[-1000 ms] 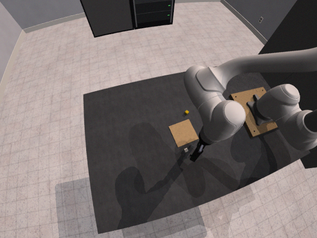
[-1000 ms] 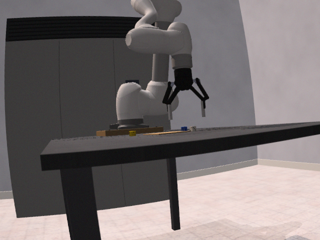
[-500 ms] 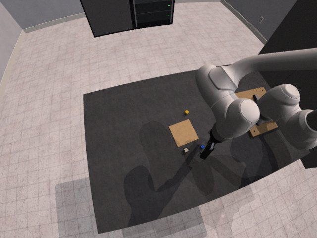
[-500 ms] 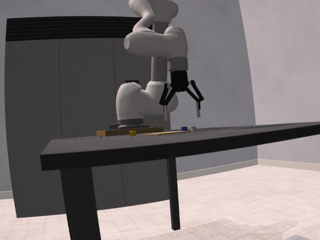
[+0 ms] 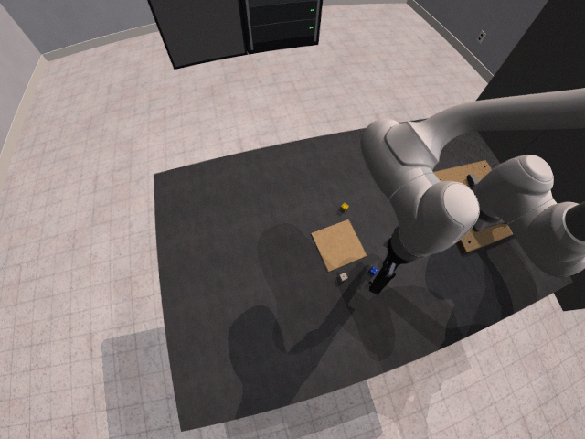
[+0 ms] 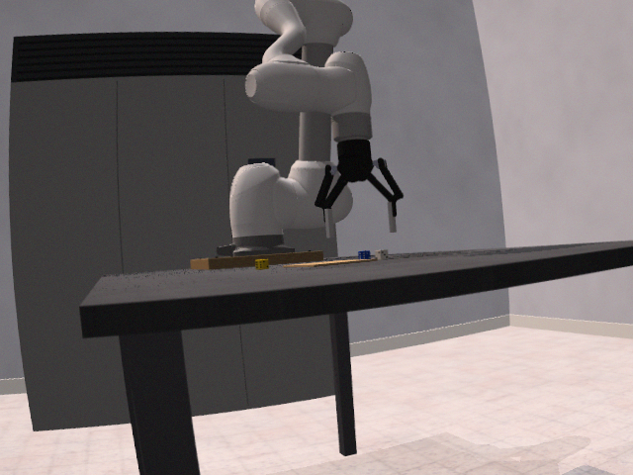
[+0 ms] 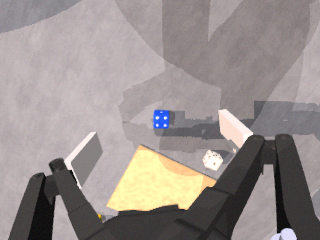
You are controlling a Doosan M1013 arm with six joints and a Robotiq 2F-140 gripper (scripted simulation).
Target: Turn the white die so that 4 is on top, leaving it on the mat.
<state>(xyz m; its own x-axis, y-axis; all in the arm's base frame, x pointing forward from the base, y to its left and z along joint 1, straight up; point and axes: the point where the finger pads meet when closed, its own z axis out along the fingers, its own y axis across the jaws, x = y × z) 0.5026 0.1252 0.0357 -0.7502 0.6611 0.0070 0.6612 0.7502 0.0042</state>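
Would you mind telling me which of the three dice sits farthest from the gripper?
The yellow die, alone on the mat's far side. The blue die and white die lie by the open gripper.

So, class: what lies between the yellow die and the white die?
The mat lies between the yellow die and the white die; the top view shows it best.

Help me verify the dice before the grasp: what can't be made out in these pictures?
- White die: top pips too small in the top view; fully visible beside a finger in the wrist view.
- Yellow die: face too small everywhere.
- Blue die: top unseen from exterior.
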